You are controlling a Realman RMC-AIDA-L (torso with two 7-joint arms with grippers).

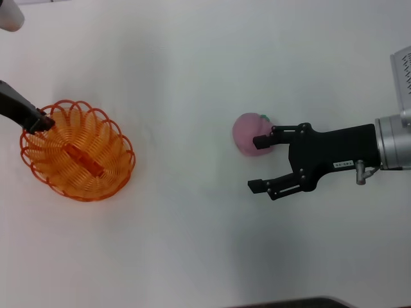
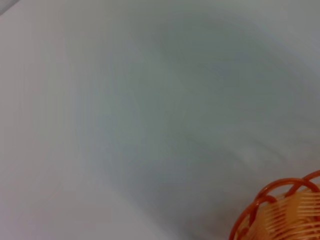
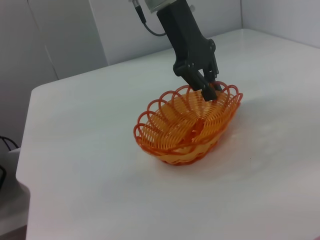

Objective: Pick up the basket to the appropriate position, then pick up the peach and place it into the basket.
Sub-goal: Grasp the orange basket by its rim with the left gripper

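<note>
White table (image 1: pixel 192 77): orange basket (image 1: pixel 78 150) left, pink peach (image 1: pixel 247 133) right.

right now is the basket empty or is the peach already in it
Empty. The basket shows only bare orange wire inside, and the peach still sits on the table by the open right pincer.

Glossy looped-wire basket (image 1: pixel 77 149), matt soft-looking peach (image 1: pixel 247 131), smooth white table (image 1: pixel 192 77)

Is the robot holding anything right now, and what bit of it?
Yes. The left pincer is shut on the basket, pinching its looped rim. The right pincer is open beside the peach and holds nothing.
</note>
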